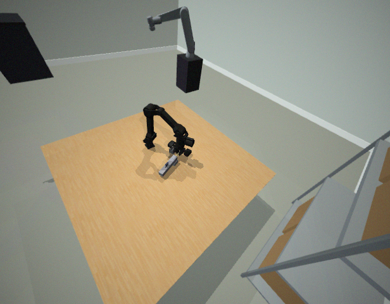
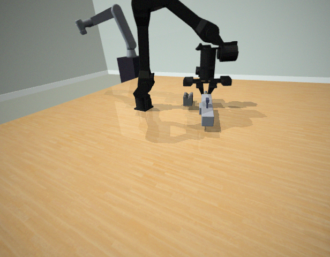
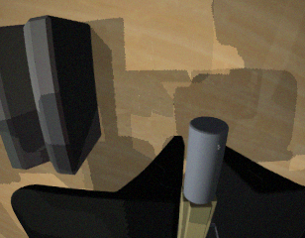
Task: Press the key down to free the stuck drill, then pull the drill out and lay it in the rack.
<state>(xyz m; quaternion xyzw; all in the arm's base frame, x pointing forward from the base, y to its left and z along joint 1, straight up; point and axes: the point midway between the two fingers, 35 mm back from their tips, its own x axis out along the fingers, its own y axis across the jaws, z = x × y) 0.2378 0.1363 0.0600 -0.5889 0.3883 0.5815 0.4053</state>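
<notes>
Drill (image 1: 176, 154) (image 2: 205, 92) (image 3: 207, 159), wrist view left to right: V-notched rack (image 1: 171, 149) (image 2: 187, 100) (image 3: 68, 99) stands left of the hand (image 1: 177, 153) (image 2: 205, 92) (image 3: 190, 143), close beside it. Hand is closed on the drill, grey end poking past the fingers. Exterior view: block (image 1: 162, 171) (image 2: 207, 120) sits just on the hand's near side, with what looks like the key (image 1: 166, 164) (image 2: 207, 101) on top. Can't tell if it's down. If not, pulling could drag the block or slip the drill; an off-axis pull could bind it.
</notes>
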